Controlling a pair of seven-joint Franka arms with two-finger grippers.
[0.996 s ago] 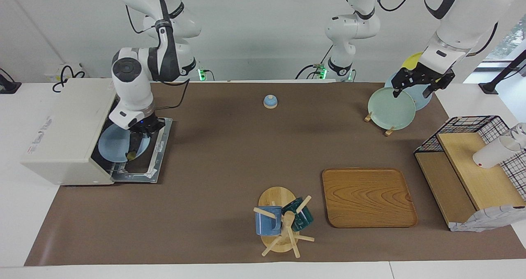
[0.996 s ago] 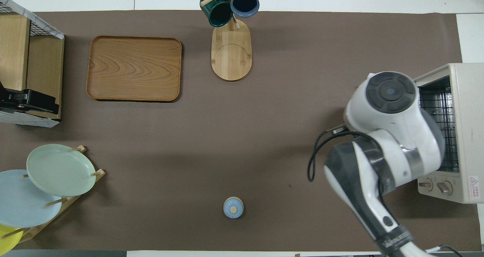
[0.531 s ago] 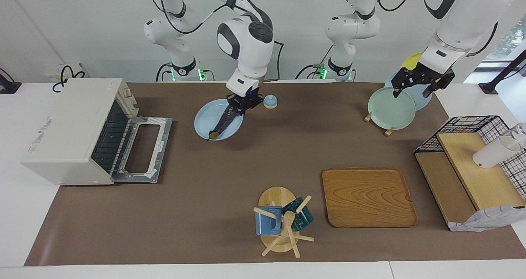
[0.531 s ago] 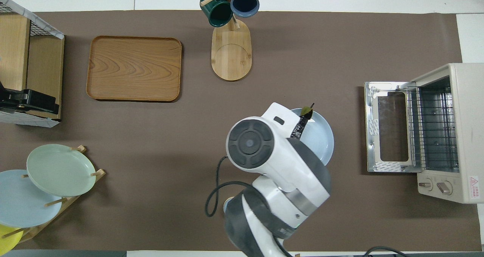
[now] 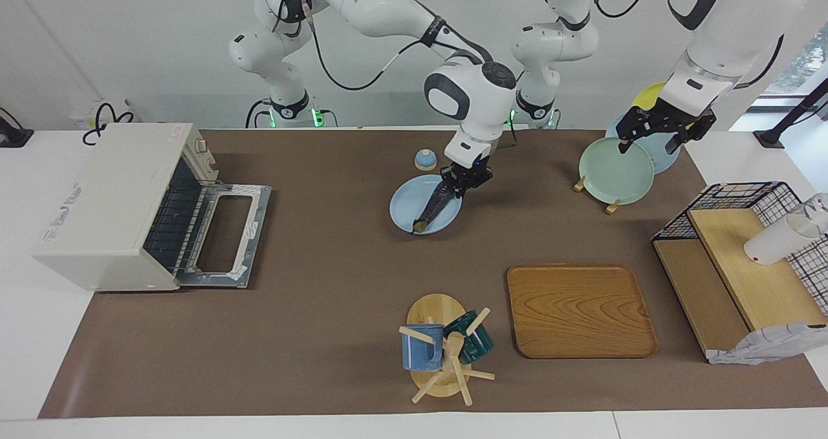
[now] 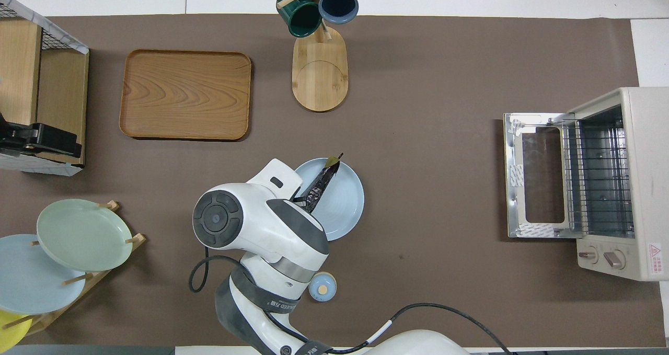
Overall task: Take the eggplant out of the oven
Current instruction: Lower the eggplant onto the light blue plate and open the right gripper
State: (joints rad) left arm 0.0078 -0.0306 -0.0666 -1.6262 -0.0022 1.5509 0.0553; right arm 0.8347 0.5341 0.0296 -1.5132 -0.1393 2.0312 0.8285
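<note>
The eggplant lies aslant on a light blue plate at the middle of the table, its greenish stem end pointing away from the robots. My right gripper is shut on the plate's rim at the eggplant's dark end. In the overhead view the eggplant and plate show, and the right wrist hides the gripper. The cream-white oven stands at the right arm's end of the table with its door folded down and its rack bare. My left gripper waits, open, by the wire shelf.
A small blue bell sits just nearer to the robots than the plate. A wooden tray and a mug tree lie farther out. A green plate stands in the rack. A wire shelf is at the left arm's end.
My right gripper pulled the plate with the eggplant out of the oven and carried it toward the table's middle. The oven stays open and empty. The left arm has not moved.
</note>
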